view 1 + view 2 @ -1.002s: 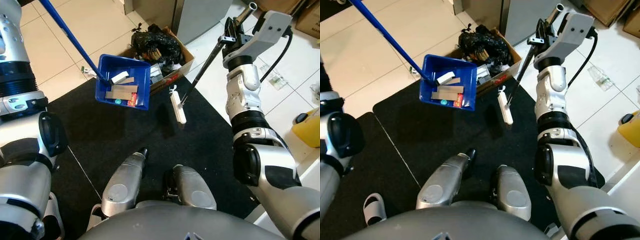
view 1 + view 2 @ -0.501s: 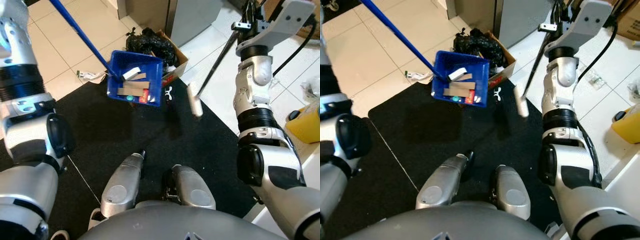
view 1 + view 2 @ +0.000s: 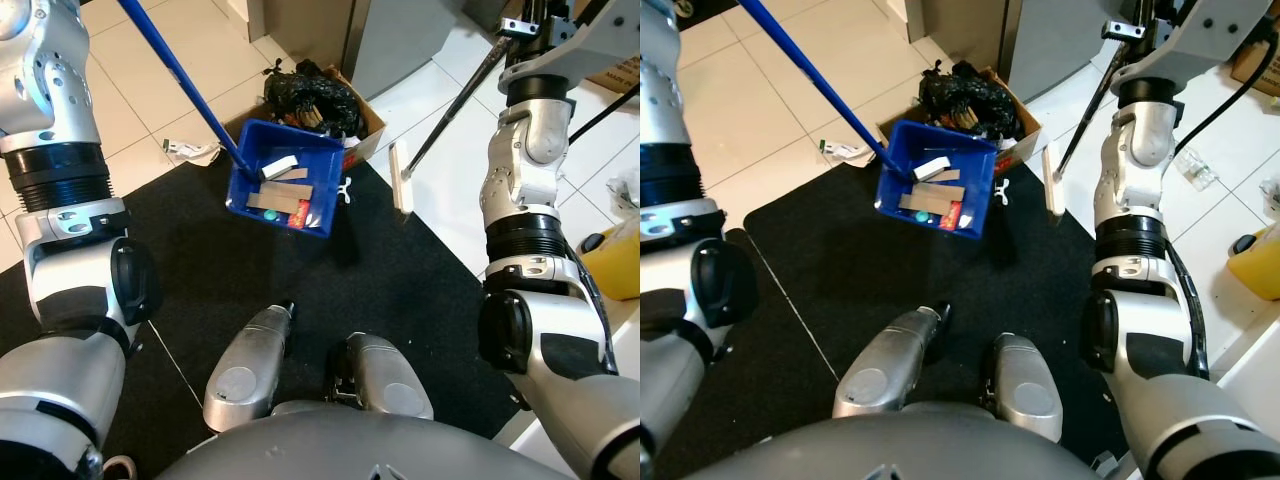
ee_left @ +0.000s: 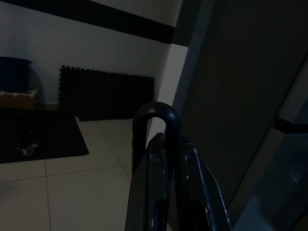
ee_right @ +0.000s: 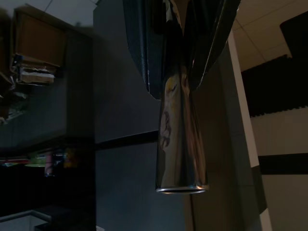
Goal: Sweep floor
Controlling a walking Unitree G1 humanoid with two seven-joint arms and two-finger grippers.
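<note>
**Operator:** Where is the dustpan, and what is in it?

**Desk:** You see the blue dustpan (image 3: 283, 190) held off the floor on its long blue handle (image 3: 180, 80), which runs up and to the far left beside your left arm. The pan hangs over the far edge of the black mat (image 3: 300, 290), just in front of the cardboard box (image 3: 345, 120) stuffed with black bags. Inside the pan lie a white block, flat brown strips and small red and green bits.

**Operator:** And the left claw?

**Desk:** In your left wrist view the left gripper (image 4: 166, 187) has its two black fingers drawn together around a dark hooked rod end, the looped top of the dustpan handle standing up between them. A pale tiled floor and a dark mat against the wall lie beyond.

**Operator:** What about the broom side?

**Desk:** Your right arm is raised at the far right, and a thin dark broom pole (image 3: 455, 105) slants down from it toward the left. At its lower end hangs the narrow white brush head (image 3: 1051, 182), upright, over the white tiles just right of the mat's far corner and right of the box. In the right wrist view the right gripper (image 5: 180, 62) is clamped on the shiny metal tube of that pole, whose open end pokes out past the fingertips.

**Operator:** Anything else nearby?

**Desk:** A yellow container (image 3: 615, 255) sits on the tiles at the right edge, and crumpled litter (image 3: 185, 152) lies on the tiles just left of the pan. Your two grey feet stand on the mat, nearest you.
</note>
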